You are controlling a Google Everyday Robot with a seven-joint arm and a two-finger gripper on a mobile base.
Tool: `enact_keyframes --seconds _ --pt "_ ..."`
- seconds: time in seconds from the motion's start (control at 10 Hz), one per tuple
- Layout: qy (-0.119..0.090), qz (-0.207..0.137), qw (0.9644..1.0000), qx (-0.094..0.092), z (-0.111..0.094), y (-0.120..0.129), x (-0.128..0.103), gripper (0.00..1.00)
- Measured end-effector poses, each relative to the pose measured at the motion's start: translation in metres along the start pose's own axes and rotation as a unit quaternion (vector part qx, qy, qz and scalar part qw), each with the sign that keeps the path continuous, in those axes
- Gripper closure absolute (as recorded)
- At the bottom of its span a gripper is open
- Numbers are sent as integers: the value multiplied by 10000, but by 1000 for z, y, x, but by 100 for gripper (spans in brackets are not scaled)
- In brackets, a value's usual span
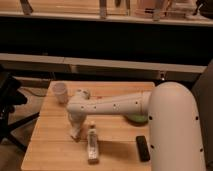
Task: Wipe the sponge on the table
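As my gripper (75,130) meets the small pale cream sponge (76,135) on the blond plank table (50,150) (hold: cannot tell), wiping seems underway.

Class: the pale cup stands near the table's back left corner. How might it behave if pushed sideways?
The cup looks small and thin-walled, so it is probably light and easily slid across the wooden table. Upright and open, it might tip under a high push, then roll. The gripper is low over the tabletop, nearer the front, apart from it.
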Motion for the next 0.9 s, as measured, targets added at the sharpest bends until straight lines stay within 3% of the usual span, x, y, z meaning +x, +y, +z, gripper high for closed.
enact_keyframes --seconds 0.4,0.9 --pt "35 198 9998 39 -12 33 7 100" --pt "17 296 9995 56 -8 11 19 100"
